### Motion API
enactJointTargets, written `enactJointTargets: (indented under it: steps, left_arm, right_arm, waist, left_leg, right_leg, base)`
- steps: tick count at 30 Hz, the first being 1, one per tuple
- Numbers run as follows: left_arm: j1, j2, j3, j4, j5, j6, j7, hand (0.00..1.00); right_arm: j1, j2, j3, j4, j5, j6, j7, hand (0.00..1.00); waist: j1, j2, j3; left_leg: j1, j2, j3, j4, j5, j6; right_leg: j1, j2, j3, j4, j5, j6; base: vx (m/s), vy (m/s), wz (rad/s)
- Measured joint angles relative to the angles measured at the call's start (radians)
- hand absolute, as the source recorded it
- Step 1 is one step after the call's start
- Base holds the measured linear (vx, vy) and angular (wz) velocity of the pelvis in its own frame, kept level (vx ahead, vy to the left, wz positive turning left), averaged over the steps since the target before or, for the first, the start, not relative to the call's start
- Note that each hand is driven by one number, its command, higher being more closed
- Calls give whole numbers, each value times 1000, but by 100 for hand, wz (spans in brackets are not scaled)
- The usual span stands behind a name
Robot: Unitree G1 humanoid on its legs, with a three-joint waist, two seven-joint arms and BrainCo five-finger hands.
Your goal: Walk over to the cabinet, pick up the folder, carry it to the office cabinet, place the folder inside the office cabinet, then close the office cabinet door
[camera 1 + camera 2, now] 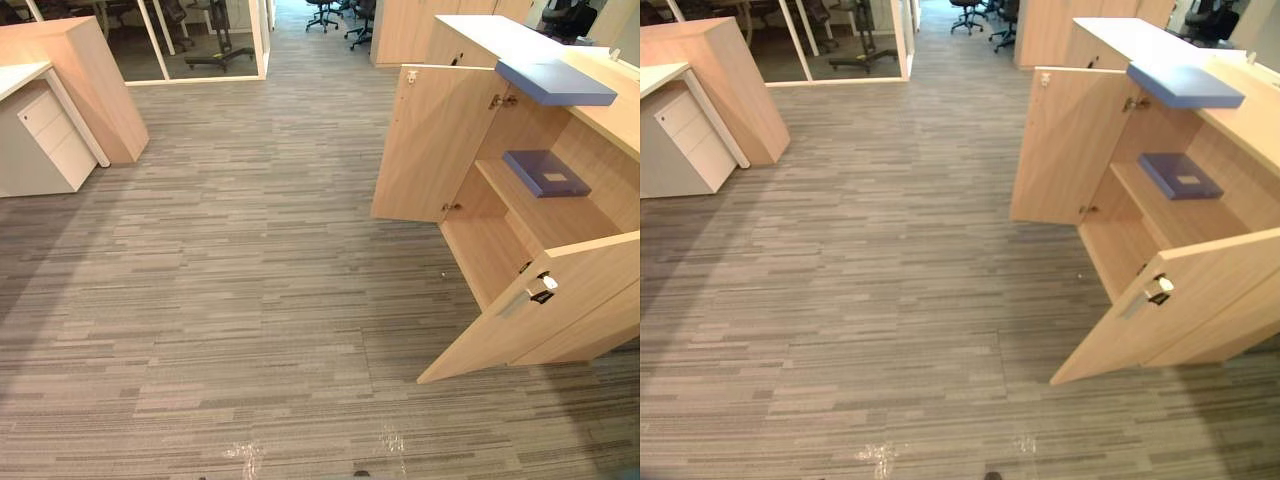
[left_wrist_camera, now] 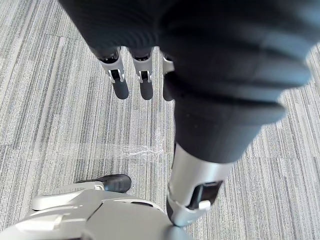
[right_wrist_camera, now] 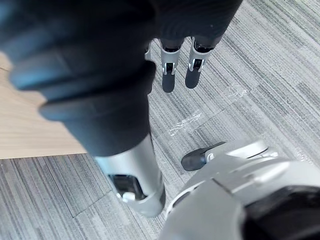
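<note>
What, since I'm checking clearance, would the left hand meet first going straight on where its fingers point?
The grey carpet, near a strip of clear tape. The left hand hangs with straight fingers aimed down at it; nothing shows between, though the gap is hard to judge.

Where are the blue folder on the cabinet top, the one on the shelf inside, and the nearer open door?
Folder on top (image 1: 555,82): left eye view, middle of its blue cover.
Folder on the shelf (image 1: 530,164): left eye view, cover beside its pale label.
Nearer open door (image 1: 580,290): left eye view, bare wood panel.
</note>
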Motion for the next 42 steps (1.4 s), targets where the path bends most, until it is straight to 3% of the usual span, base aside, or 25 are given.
enactJointTargets:
  steps: [12,22,34,42]
  left_arm:
    - [2,1,0,0,-13,-8,-6,0]
    - [3,1,-9,0,-5,-11,37,0]
    - [2,30,-84,-4,12,-14,79,0]
    - [0,38,-111,-8,39,-15,88,0]
  right_arm:
    - [-8,1,-4,0,-19,0,2,0]
    - [-6,4,-3,0,4,-5,-9,0]
    - [-7,21,7,0,12,-28,-57,0]
    - [-6,16,45,-2,3,-43,-69,0]
  waist:
    - [3,-7,5]
    - [3,-12,8]
    - [3,-37,21]
    - [3,-41,22]
  left_leg:
    - [3,1,-2,-10,12,-7]
    - [18,1,-6,-29,21,-2]
    - [17,1,-14,-37,26,0]
    - [16,0,-14,-38,26,0]
  right_leg:
    - [2,1,-3,-5,-2,3]
    - [5,2,-9,-6,-1,2]
    - [7,2,-18,-6,-1,2]
    - [-1,2,-19,-6,-1,2]
  base:
    - [-49,-6,1]
    - [-23,-3,1]
    - [-6,-4,2]
    - [-13,-2,0]
